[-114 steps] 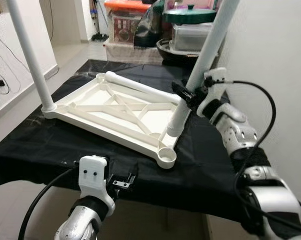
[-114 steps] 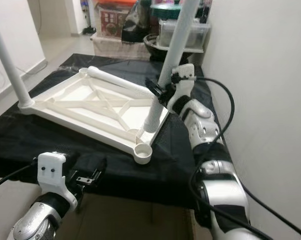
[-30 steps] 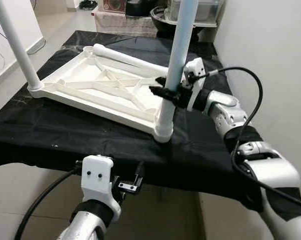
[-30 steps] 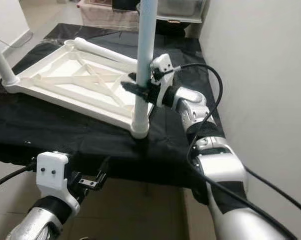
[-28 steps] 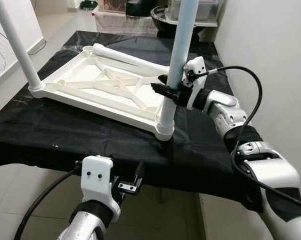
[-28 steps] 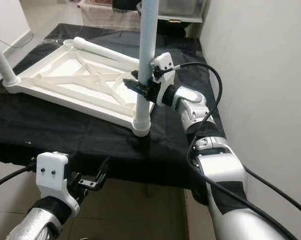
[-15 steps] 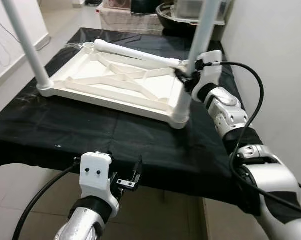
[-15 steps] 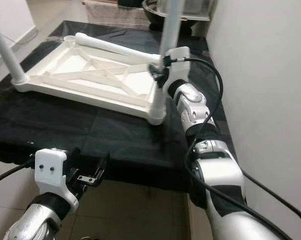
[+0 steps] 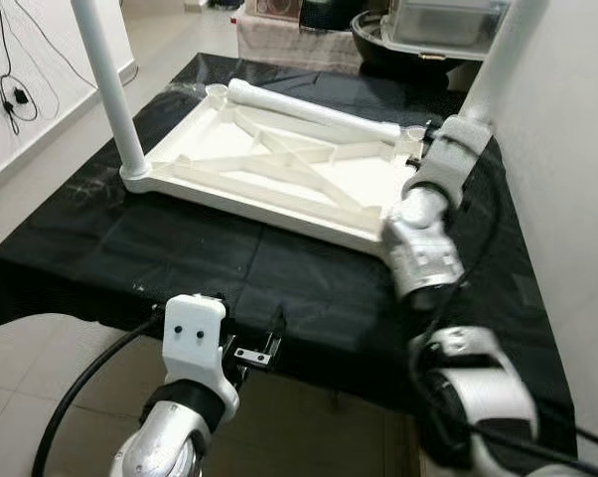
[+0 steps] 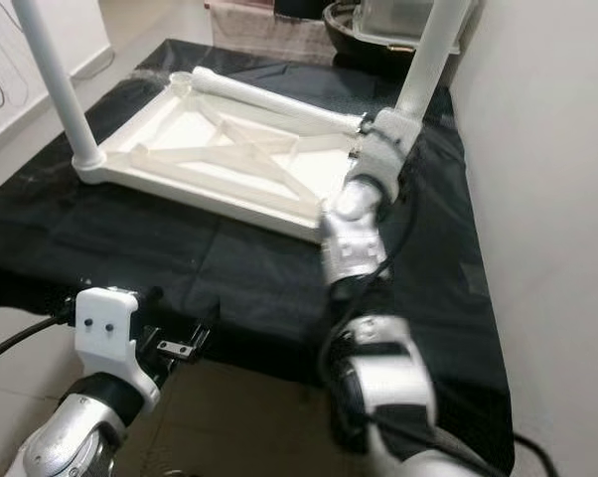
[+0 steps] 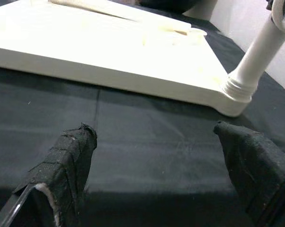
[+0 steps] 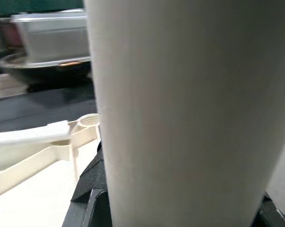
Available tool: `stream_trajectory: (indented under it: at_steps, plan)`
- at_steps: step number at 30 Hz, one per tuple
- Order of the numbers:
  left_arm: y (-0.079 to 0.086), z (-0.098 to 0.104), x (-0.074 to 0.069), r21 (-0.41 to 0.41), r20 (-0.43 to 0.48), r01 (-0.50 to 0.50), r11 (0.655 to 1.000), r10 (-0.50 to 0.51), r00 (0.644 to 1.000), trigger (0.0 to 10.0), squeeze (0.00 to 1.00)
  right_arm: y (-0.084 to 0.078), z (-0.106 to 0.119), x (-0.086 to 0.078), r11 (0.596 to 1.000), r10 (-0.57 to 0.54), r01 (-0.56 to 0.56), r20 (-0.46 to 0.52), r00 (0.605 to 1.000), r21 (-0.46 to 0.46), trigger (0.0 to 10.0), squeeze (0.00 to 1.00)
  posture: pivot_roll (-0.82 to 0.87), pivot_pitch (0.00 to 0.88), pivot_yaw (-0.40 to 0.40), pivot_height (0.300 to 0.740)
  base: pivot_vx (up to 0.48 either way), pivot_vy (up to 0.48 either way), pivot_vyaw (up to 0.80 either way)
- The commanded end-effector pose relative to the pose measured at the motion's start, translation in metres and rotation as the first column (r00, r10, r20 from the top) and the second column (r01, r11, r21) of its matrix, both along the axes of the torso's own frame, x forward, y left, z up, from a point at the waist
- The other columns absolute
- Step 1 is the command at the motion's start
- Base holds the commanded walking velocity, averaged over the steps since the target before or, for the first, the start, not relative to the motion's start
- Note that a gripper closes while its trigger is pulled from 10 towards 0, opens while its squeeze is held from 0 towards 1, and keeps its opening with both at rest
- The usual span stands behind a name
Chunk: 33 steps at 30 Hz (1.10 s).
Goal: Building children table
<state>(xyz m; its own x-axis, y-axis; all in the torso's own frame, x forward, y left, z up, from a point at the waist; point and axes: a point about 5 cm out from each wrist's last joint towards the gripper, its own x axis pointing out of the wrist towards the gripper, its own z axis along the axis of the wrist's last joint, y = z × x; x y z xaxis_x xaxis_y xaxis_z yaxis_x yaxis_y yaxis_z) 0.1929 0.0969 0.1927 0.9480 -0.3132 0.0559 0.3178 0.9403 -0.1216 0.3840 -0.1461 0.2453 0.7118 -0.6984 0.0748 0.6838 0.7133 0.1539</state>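
Found the white tabletop (image 9: 279, 169) lying underside up on a black cloth (image 9: 229, 268), ribs showing. Counted three legs. Saw one leg upright (image 9: 108, 84) at the near left corner, a loose leg (image 9: 314, 110) lying across the far edge, and a right-hand leg (image 9: 493, 60) rising by the wall (image 9: 567, 149). Counted two bare sockets at the far corners, the left socket (image 9: 217, 91) and the right socket (image 12: 88, 120).

Noted the right gripper (image 12: 180, 215) clamped on the right-hand leg, with a black finger (image 12: 88, 203) pressed to one side of the tube. Saw the silver right arm (image 9: 423, 234) stretched over the near right corner and blocking it in the head views. Made out that corner from the left wrist instead, with the leg's ringed foot seated there.

Saw the left gripper (image 11: 154, 135) held low at the cloth's near edge, fingers (image 11: 74, 151) wide apart, gripping nothing, pointed at the tabletop's near rim but apart from it.

Beyond the far end, picked out a clear lidded box (image 9: 443, 18) and a dark bowl (image 9: 378, 40), both cut off by the frame. Spotted cables (image 9: 11, 70) on the left wall above a pale floor (image 9: 21, 388). Lost the tops of both standing legs past the upper edge.
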Motion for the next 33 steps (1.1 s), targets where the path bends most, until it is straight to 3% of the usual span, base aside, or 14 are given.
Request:
stream_trajectory:
  at_steps: [1,3,7,18,19,21,22,31,32,33]
  plan:
    - [0.001,-0.003,0.001,0.010,-0.007,0.001,1.000,-0.001,1.000,10.0,0.00,-0.013,-0.055,-0.009,0.993,-0.093,0.108,-0.230,0.969,0.053,10.0,0.00,0.19,0.123,-0.053,0.740,0.000,0.000,0.00]
    - [0.001,-0.003,0.004,0.009,0.002,0.004,1.000,-0.004,1.000,10.0,0.00,0.014,-0.052,-0.015,0.987,-0.100,0.125,-0.226,0.969,0.101,10.0,0.00,0.19,0.100,-0.049,0.740,0.000,0.000,0.00]
    - [-0.002,-0.004,0.007,0.015,0.013,0.015,1.000,-0.015,1.000,10.0,0.00,0.040,-0.047,-0.020,0.987,-0.048,0.081,-0.229,0.972,0.136,10.0,0.00,0.19,0.083,-0.052,0.740,0.000,0.000,0.00]
    - [-0.003,-0.007,0.009,0.017,0.019,0.020,1.000,-0.020,1.000,10.0,0.00,0.038,-0.047,-0.022,0.997,0.007,0.010,-0.222,0.975,0.075,10.0,0.00,0.17,0.070,-0.057,0.740,0.000,0.000,0.00]
    - [-0.004,-0.007,0.009,0.016,0.019,0.020,1.000,-0.021,1.000,10.0,0.00,0.037,-0.047,-0.022,0.998,0.019,-0.004,-0.218,0.976,0.066,10.0,0.51,0.17,0.070,-0.055,0.740,0.000,0.000,0.00]
    - [-0.004,-0.008,0.010,0.015,0.019,0.021,1.000,-0.021,1.000,10.0,0.00,0.036,-0.047,-0.022,0.998,0.026,-0.013,-0.216,0.976,0.061,10.0,0.51,0.17,0.070,-0.055,0.740,0.000,0.000,0.00]
    - [-0.004,-0.009,0.010,0.014,0.020,0.022,1.000,-0.022,1.000,10.0,0.00,0.038,-0.049,-0.022,0.995,0.086,-0.073,-0.206,0.975,0.070,10.0,1.00,0.16,0.067,-0.058,0.740,0.000,0.000,0.00]
    - [-0.005,-0.011,0.012,0.014,0.021,0.021,1.000,-0.021,1.000,10.0,0.00,0.040,-0.048,-0.022,0.981,0.190,-0.179,-0.163,0.968,0.079,10.0,1.00,0.16,0.063,-0.058,0.740,0.000,0.000,0.00]
    - [-0.005,-0.011,0.012,0.014,0.022,0.020,1.000,-0.020,1.000,10.0,0.00,0.039,-0.046,-0.021,0.975,0.218,-0.209,-0.147,0.965,0.072,10.0,0.24,0.16,0.064,-0.061,0.740,0.000,0.000,0.00]
    - [-0.004,-0.011,0.013,0.014,0.023,0.019,1.000,-0.020,1.000,10.0,0.00,0.039,-0.045,-0.020,0.969,0.245,-0.238,-0.138,0.960,0.065,10.0,0.00,0.16,0.064,-0.061,0.740,0.000,0.000,0.00]
